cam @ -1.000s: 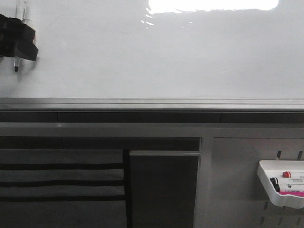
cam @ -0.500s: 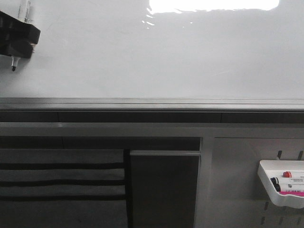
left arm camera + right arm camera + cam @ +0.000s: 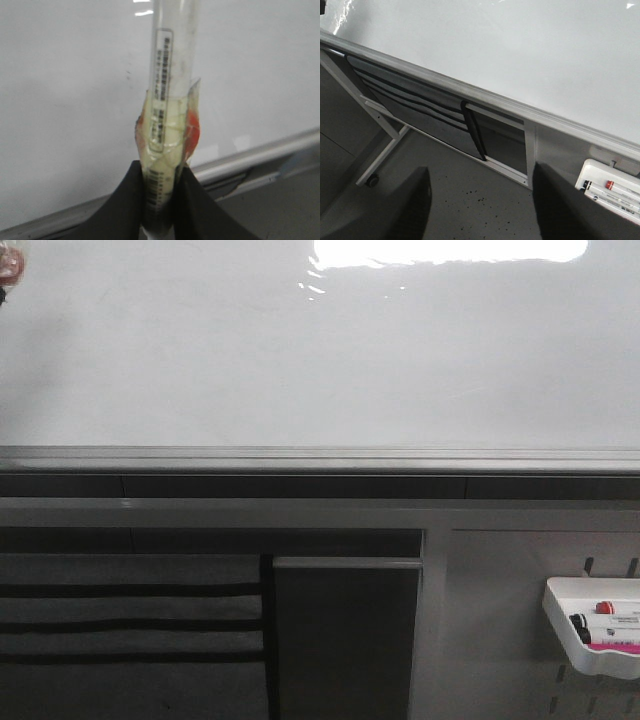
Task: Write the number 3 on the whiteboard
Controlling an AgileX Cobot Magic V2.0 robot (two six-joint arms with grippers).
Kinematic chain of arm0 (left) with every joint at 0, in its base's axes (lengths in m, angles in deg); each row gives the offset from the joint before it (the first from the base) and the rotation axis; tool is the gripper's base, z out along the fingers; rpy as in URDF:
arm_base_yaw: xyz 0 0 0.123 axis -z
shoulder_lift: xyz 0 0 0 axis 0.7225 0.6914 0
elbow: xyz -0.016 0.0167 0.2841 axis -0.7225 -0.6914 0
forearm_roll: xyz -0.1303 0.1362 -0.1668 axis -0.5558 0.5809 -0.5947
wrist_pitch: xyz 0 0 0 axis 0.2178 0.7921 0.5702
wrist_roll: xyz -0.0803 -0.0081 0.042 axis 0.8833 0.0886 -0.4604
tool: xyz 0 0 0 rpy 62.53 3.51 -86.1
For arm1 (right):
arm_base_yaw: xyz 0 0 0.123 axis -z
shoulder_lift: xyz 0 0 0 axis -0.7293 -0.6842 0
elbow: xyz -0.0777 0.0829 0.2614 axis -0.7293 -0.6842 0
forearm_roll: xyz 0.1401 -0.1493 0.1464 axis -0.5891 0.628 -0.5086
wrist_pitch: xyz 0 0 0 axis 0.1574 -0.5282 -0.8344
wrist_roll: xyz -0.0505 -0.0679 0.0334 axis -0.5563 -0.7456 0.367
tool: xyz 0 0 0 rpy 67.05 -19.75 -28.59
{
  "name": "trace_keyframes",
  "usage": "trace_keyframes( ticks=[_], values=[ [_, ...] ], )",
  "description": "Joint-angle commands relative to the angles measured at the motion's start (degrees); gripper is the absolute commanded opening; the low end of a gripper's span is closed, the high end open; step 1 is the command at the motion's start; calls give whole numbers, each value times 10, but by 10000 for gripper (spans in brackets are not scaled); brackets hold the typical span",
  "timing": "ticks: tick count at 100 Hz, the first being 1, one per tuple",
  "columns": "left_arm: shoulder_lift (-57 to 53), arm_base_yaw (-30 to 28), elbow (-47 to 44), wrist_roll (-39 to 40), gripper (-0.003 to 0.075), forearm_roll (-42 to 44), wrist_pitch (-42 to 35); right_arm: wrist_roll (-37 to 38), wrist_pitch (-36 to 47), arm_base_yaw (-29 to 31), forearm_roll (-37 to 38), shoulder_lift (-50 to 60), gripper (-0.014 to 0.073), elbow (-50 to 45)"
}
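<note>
The whiteboard (image 3: 320, 350) is a glossy white board with a grey metal lower edge and a bright light reflection at the top. No number 3 shows on it in any view. My left gripper (image 3: 160, 200) is shut on a clear marker (image 3: 170, 90) wrapped in yellowish tape, held close in front of the whiteboard (image 3: 65, 100). In the front view only a small blurred scrap of the marker (image 3: 5, 265) shows at the top left corner. My right gripper (image 3: 480, 205) is open and empty, over the dark floor below the whiteboard (image 3: 520, 50).
A grey fabric pocket organiser (image 3: 130, 620) and a dark panel (image 3: 345, 635) hang below the board. A small white tray (image 3: 595, 625) with markers hangs on the grey perforated panel at the lower right; it also shows in the right wrist view (image 3: 615, 192). A stand leg with a caster (image 3: 372, 181) is on the floor.
My left gripper with the marker has moved up and to the left, almost wholly out of the front view. The board surface looks unchanged.
</note>
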Motion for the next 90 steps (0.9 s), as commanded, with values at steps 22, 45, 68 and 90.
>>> trace_keyframes(
  ticks=[22,45,68,90],
  values=[
    [-41,115,116,-222,-20,-87,283,-57,-120,-16,-37,-107,397,115],
    [-39,223,119,-300,-20,-127,311,-179,-145,-158,-25,-190,397,166],
    [-38,285,119,-315,-20,-124,311,-235,-81,-306,-3,-252,397,211],
    [-38,288,119,-315,-20,-121,311,-225,-77,-385,3,-326,397,278]
  ],
)
